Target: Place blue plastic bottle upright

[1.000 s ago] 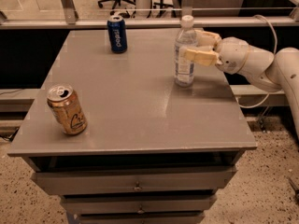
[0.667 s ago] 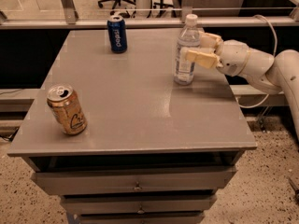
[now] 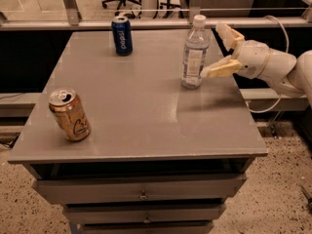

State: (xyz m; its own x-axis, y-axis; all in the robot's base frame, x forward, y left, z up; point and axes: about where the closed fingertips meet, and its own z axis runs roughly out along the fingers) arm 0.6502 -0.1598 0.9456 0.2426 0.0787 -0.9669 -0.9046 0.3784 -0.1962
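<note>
While the blue plastic bottle (image 3: 195,52) stands upright near the table (image 3: 146,106)'s right edge, the gripper (image 3: 213,51) is open.
Bottle just tableward of the fingertips, long axis vertical; nothing held.

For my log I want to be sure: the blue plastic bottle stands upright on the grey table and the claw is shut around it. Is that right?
Not quite. The camera view shows the claw open, beside the blue plastic bottle, not shut around it. The bottle does stand upright on the grey table.
</note>
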